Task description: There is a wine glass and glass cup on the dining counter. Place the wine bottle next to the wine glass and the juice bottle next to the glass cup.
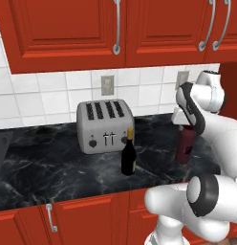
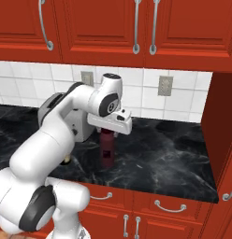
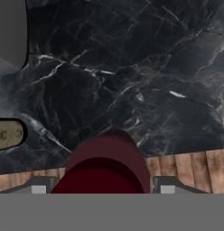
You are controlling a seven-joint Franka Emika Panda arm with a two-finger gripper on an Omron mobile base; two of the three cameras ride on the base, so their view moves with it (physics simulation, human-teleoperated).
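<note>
The maroon juice bottle [image 1: 185, 144] [image 2: 107, 150] stands upright on the black marble wall counter [image 1: 53, 167], to the right of the toaster. My gripper [image 1: 184, 126] [image 2: 108, 131] [image 3: 104, 187] comes down over its top, with one finger against each side of the bottle's shoulder [image 3: 107, 162], shut on it. The slim black wine bottle [image 1: 128, 155] with a gold top stands to its left near the counter's front edge; its label [image 3: 7, 134] shows at the left edge of the hand view. The wine glass, glass cup and dining counter are out of view.
A silver four-slot toaster [image 1: 103, 125] [image 3: 10, 36] sits at the back of the counter. Red upper cabinets [image 1: 68, 33] hang above, and a red side wall [image 2: 223, 130] closes the counter's right end. Wooden floor [image 3: 190, 164] lies below the front edge.
</note>
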